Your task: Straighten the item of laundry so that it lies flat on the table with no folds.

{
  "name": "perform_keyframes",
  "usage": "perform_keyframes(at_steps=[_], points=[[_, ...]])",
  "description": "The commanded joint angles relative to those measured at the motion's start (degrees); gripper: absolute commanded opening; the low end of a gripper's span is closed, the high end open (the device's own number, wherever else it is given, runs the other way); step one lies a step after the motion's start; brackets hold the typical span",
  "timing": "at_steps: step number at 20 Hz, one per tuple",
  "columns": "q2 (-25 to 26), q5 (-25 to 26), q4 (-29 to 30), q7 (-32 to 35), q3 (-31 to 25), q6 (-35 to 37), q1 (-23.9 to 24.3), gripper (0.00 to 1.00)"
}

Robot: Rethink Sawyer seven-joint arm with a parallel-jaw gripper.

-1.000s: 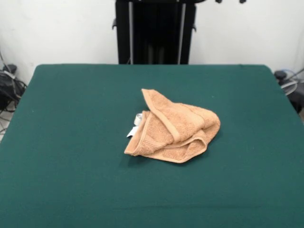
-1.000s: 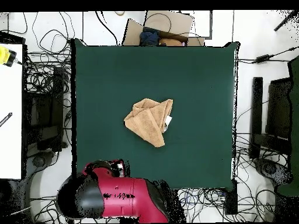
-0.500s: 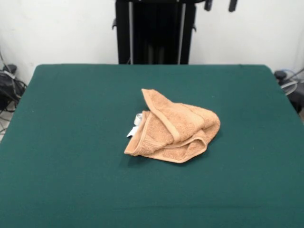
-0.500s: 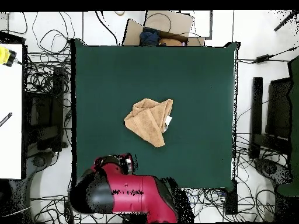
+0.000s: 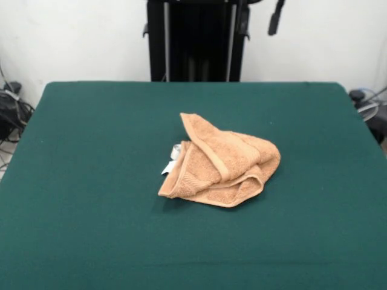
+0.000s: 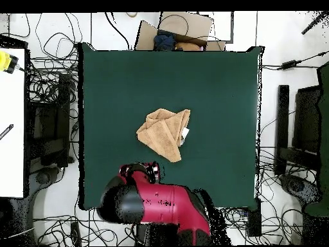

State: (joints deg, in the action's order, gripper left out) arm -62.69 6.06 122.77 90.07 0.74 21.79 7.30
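Observation:
The item of laundry (image 5: 221, 163) is an orange-tan towel lying crumpled and folded over itself near the middle of the green table (image 5: 91, 151). White tags (image 5: 171, 160) poke out at its left edge. From overhead the towel (image 6: 165, 133) sits in a bunched heap on the table (image 6: 218, 90). My gripper (image 5: 260, 20) hangs high over the table's far edge, well behind the towel and not touching it. It is open and holds nothing. Overhead, the red arm (image 6: 157, 204) reaches over the table's bottom edge, with the gripper (image 6: 142, 170) just below the towel.
Tangled cables (image 6: 48, 77) lie on the floor around the table. A cardboard box (image 6: 177, 31) sits beyond the top edge. A white bench (image 6: 11, 122) stands at the left and black equipment (image 6: 283, 128) at the right.
The arm has swung in over the table edge toward the towel, and the gripper has dropped lower and further left in the front view. The towel has not moved.

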Motion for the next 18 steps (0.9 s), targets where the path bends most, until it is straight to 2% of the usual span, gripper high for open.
perform_keyframes(at_steps=[1, 18], points=[[6.29, 3.13, -2.42, 5.49, -1.67, -4.11, 3.03, 1.0], [14.88, 4.99, -3.91, 3.96, -6.49, -13.04, 10.97, 1.0]])
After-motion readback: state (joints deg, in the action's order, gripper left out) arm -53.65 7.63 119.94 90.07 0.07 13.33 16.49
